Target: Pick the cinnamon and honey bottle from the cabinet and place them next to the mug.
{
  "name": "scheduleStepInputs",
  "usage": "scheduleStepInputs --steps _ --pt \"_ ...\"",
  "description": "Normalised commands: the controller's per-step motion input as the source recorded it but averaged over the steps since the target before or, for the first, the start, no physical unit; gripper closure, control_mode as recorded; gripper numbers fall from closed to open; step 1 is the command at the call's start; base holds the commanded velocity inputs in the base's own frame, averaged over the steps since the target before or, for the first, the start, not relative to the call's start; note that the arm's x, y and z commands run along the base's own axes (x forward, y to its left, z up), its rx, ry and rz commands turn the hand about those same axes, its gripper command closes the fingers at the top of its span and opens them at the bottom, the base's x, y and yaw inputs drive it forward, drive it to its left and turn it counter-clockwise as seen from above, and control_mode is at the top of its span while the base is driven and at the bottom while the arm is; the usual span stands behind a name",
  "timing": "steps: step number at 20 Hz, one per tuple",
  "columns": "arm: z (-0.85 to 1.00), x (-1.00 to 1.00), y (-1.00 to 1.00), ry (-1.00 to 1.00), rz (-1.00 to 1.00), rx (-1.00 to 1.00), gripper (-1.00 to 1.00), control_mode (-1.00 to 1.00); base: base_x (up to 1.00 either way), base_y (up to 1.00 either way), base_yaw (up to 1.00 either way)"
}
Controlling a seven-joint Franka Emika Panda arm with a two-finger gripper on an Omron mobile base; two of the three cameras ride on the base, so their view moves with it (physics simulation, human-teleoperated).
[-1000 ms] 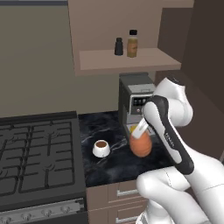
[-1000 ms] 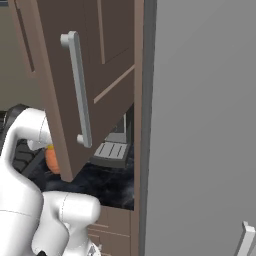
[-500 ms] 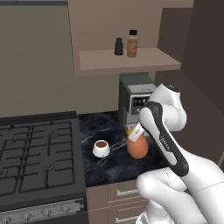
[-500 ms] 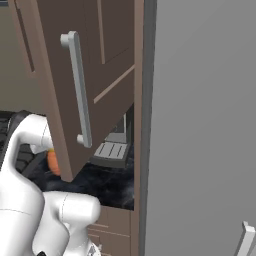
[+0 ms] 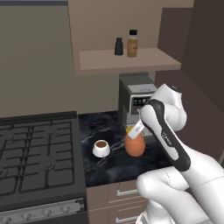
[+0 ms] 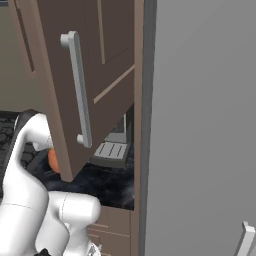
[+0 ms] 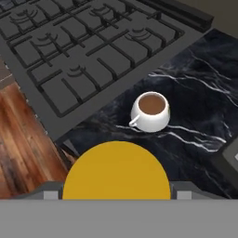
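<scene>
The jaws (image 5: pixel 132 132) hold the honey bottle (image 5: pixel 134 145) by its lid on the bench (image 5: pixel 109 164), just beside the mug (image 5: pixel 101 148); the cinnamon (image 5: pixel 132 43) stands above on the cabinet (image 5: pixel 127 61) shelf.

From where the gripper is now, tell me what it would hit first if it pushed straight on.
Most likely the honey bottle: its yellow lid sits right under the gripper, between the fingers. The mug lies beyond it, on the counter.
</scene>
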Motion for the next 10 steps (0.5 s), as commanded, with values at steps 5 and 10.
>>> scheduleStepInputs --steps 5,10 --pt "-0.05 0.05 0.00 0.00 0.00 0.09 1.00 -1.00 0.00 0.00 0.00" --pt "-0.04 0.01 0.00 0.00 0.00 0.04 1.00 -1.00 0.00 0.00 0.00"
